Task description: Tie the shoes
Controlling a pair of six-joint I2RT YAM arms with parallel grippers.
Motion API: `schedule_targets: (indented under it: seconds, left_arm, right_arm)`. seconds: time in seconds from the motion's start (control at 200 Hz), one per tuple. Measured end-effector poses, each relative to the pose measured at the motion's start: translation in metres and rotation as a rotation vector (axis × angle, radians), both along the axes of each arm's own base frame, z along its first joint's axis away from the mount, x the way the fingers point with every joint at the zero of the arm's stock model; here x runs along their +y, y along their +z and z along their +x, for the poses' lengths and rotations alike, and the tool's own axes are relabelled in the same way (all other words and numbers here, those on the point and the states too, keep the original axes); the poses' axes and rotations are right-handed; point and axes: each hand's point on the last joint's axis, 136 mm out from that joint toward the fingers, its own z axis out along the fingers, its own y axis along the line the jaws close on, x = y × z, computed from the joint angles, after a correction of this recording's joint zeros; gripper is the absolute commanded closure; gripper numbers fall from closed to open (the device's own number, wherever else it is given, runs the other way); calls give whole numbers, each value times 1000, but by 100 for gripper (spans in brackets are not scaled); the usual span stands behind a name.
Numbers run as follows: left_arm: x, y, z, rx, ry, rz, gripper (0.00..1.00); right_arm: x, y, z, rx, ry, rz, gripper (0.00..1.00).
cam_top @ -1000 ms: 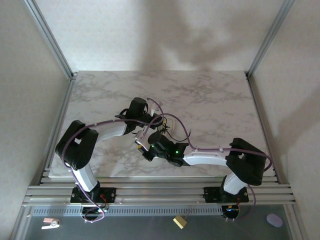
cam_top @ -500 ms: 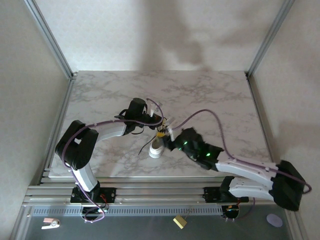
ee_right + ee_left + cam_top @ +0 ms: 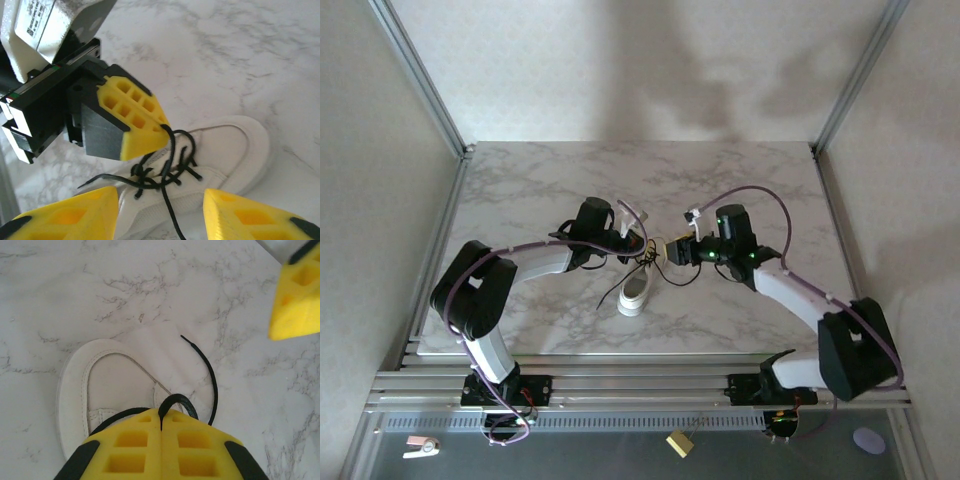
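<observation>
A small white sneaker (image 3: 635,294) lies on the marble table (image 3: 760,190), its black laces (image 3: 170,165) crossed loosely over the tongue. My left gripper (image 3: 161,420) is shut on a loop of lace just above the shoe (image 3: 115,385); the same gripper (image 3: 135,125) appears in the right wrist view with the lace running from its tip. My right gripper (image 3: 160,220) hovers open over the shoe (image 3: 220,145). One loose strand hangs between its fingers, untouched. From above, both grippers meet over the shoe, left (image 3: 645,250) and right (image 3: 671,251).
A free lace end (image 3: 212,385) curls on the table beside the shoe. Another strand (image 3: 608,292) trails off the shoe's left. Aluminium frame posts (image 3: 420,75) stand at the table's back corners, and a rail (image 3: 640,385) runs along the near edge.
My right arm swung from the shoe's near side out to the right and came back in beside the left gripper, its jaws opening on the way. The left gripper stayed shut on the lace.
</observation>
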Motion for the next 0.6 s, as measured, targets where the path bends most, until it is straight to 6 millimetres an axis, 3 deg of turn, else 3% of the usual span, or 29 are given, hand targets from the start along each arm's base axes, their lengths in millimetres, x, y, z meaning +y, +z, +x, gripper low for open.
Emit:
schedule_targets:
  seconds: [0.125,0.32,0.601]
  left_arm:
    - [1,2,-4,-25,-26,10,100]
    - [1,6,-8,-57,-57,14,100]
    - [1,4,-11,-62,-78,21,100]
  right_arm:
    - [13,0,3,10,102,13,60]
    - [22,-3,13,9,195,9,62]
    - [31,-19,11,71,293,-2,64]
